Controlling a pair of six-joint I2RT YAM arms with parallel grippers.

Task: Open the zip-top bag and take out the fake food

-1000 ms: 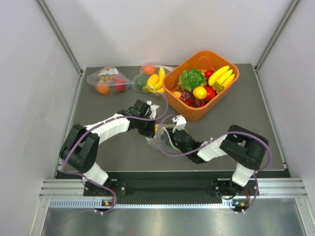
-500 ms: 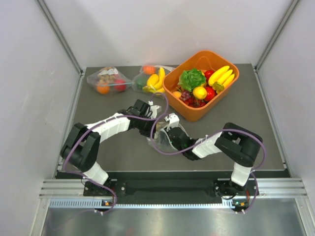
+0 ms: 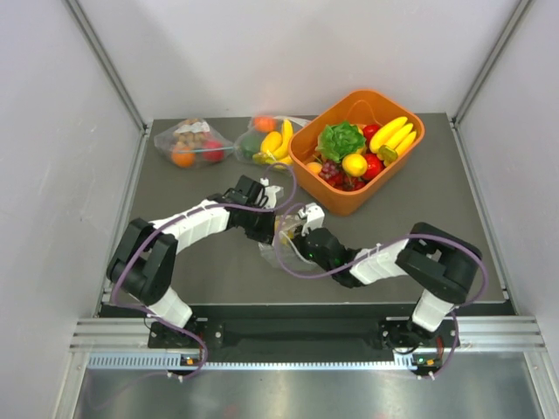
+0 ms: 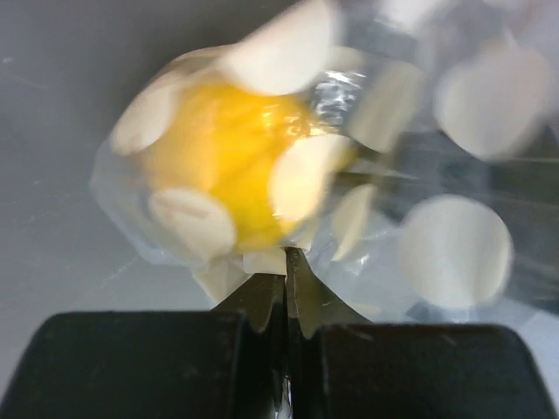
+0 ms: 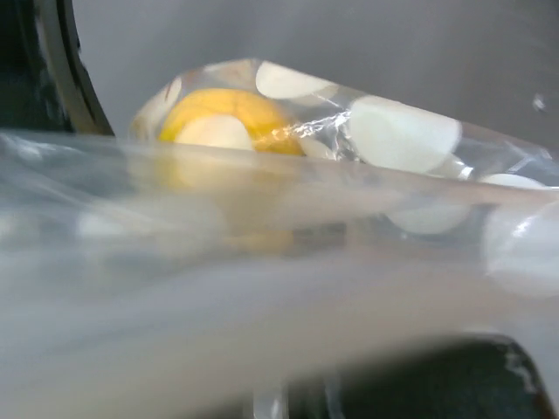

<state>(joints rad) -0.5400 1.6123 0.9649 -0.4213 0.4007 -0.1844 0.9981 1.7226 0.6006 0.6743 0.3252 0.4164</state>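
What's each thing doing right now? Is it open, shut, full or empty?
Polka-dot zip-top bag: yellow toy fruit inside, zip unseen.
Left gripper: shut on the bag's edge.
Right gripper: against the bag, grip hidden.
Orange bin: full of toy food.
Plain clear bags: filled with toys.

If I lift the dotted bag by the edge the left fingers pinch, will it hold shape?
Probably not: the zip-top bag is thin, crinkled film, bunched at the left fingers, so it should drape. The yellow fake food bulging one end will likely sag lowest and swing. The glossy film may slip from a light pinch.
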